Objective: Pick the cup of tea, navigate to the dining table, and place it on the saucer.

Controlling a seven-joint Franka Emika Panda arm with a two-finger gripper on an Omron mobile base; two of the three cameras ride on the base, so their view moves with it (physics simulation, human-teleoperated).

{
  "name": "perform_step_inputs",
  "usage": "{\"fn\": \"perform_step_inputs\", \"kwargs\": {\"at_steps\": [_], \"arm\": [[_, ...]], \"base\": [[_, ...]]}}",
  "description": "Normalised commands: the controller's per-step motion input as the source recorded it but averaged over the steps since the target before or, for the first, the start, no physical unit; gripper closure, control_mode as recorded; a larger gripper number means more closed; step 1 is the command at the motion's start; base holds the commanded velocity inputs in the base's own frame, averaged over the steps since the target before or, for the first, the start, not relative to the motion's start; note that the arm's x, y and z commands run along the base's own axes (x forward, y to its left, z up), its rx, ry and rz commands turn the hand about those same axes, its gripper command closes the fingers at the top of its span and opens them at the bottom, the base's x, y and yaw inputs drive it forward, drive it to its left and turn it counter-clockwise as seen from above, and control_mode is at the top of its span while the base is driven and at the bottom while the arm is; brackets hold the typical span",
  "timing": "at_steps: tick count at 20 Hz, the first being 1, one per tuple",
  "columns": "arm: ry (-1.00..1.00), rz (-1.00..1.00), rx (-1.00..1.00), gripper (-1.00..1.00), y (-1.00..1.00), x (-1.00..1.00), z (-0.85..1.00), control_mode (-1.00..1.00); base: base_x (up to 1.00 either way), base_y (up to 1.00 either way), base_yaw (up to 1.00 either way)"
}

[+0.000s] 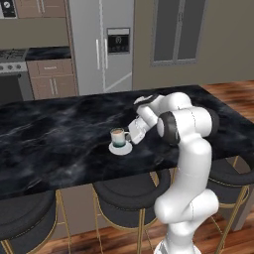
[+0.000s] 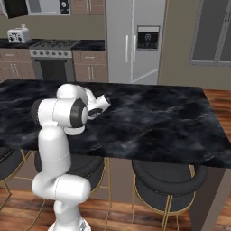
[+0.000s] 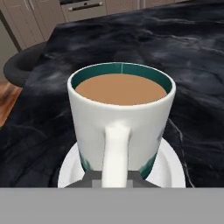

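Cup of tea [image 3: 121,118] is over the saucer [image 3: 170,168], roughly centred, on the dining table [image 1: 54,134] near its front edge above the stools [image 1: 130,193]. Placement step appears complete or nearly so; whether the base is fully seated is hard to judge, since the cup hides the contact.

Gripper [image 1: 135,133] is closed on the cup's handle [image 3: 116,151], which the hand view shows standing vertical between the fingertips.

Next move, in my judgement: make sure the cup is fully down, part the jaws without nudging the handle, then draw straight back, clear of cup and saucer.

Materials: cup is smooth white glazed ware, cylindrical, teal inside the rim, filled high with light brown liquid, so any jolt risks a spill. Saucer is flat, round, white. Table top is glossy black marble with white veining.
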Motion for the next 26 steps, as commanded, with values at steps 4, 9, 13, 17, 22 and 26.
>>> {"fn": "perform_step_inputs", "kwargs": {"at_steps": [4, 9, 13, 17, 22, 26], "arm": [[0.06, 0.00, 0.00, 1.00, 0.00, 0.03, -0.27, -1.00], [0.08, 0.00, 0.00, 1.00, 0.00, 0.01, -0.29, -1.00], [0.07, 0.00, 0.00, 1.00, 0.00, 0.05, -0.17, -1.00], [0.04, 0.00, 0.00, 1.00, 0.00, 0.00, -0.08, -1.00], [0.03, 0.00, 0.00, 1.00, 0.00, 0.00, -0.01, -1.00], [0.03, 0.00, 0.00, -1.00, 0.00, 0.00, -0.01, -1.00]], "base": [[0.00, 0.00, 0.00], [0.00, 0.00, 0.00], [0.00, 0.00, 0.00], [0.00, 0.00, 0.00], [0.00, 0.00, 0.00], [0.00, 0.00, 0.00]]}}
